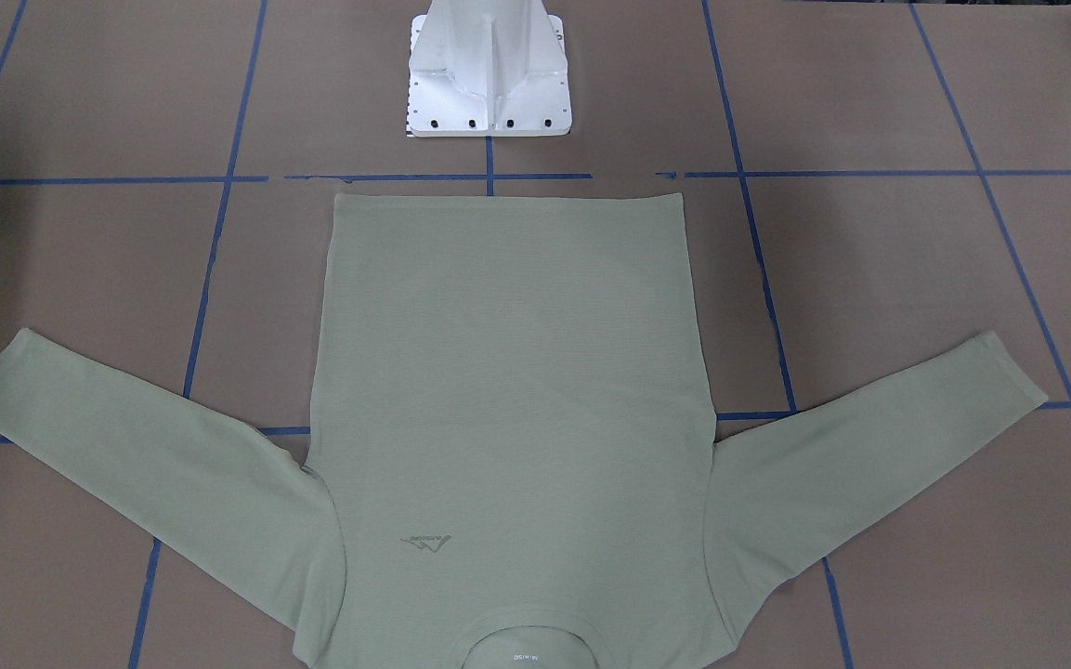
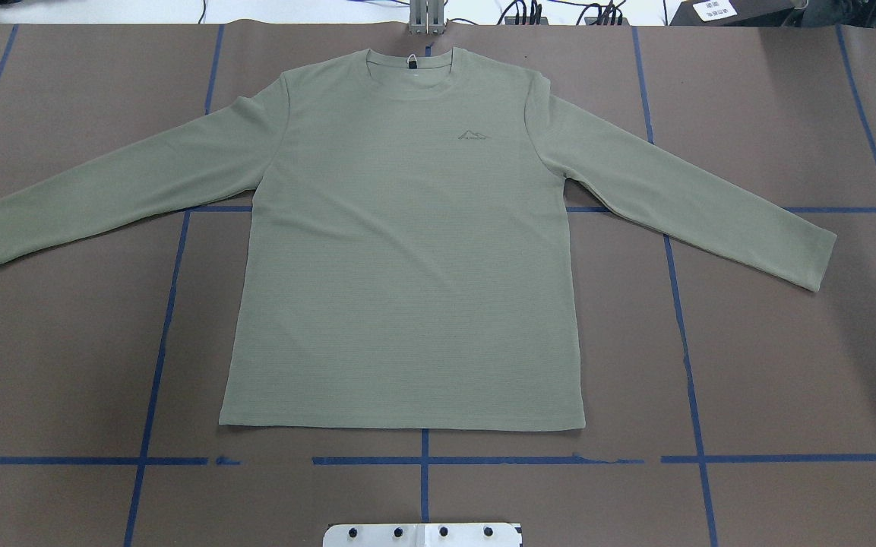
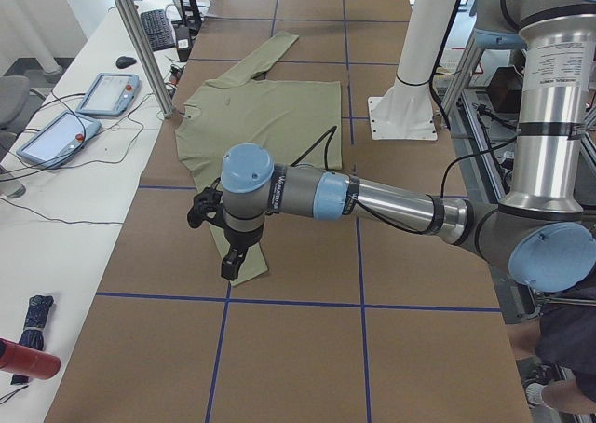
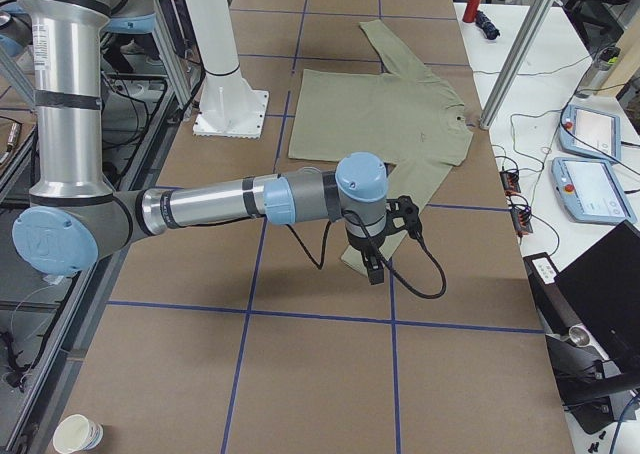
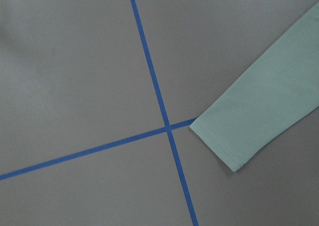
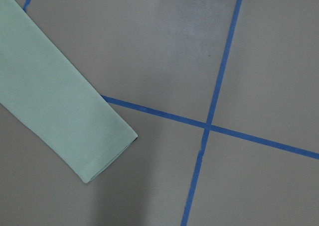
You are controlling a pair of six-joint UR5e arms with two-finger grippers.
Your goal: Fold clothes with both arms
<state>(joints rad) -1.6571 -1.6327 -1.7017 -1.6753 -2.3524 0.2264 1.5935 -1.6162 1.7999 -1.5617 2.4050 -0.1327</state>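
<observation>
A white paper cup [image 4: 78, 434] stands by the near corner in the right-side view, well apart from the right pincer [image 4: 372, 270]. What it holds is too small to tell.

The pale sage-green long-sleeved shirt [image 2: 407, 266] carries a small tone-on-tone logo [image 2: 473, 135] on the chest, a mountain outline over a line of lettering too fine to read. Inside the round neck a label [image 1: 524, 657] bears small white letters that I cannot read with certainty, and a white tag [image 2: 412, 61] shows at the collar.

The shirt lies flat and face up on the brown tabletop [image 2: 787, 365], which is crossed by blue tape lines [image 2: 681, 304]. Its hem is toward the white pedestal [image 1: 489, 74], its neck is away from it, and both sleeves are spread outward. The knit is smooth, with faint horizontal ribbing and hardly a wrinkle.

The left arm [image 3: 391, 204] reaches out over the tabletop, and the left pincer [image 3: 231, 266] hangs above the end of one sleeve. The cuff [image 5: 234, 146] lies just below it, and the shirt body is beyond. The right arm [image 4: 220, 202] is placed likewise, its pincer above the other cuff [image 6: 99, 151]. Both cuffs lie just beside tape crossings. Neither pincer appears to touch the cloth. Only the side views show the pincers, so I cannot tell whether either is open or closed.
</observation>
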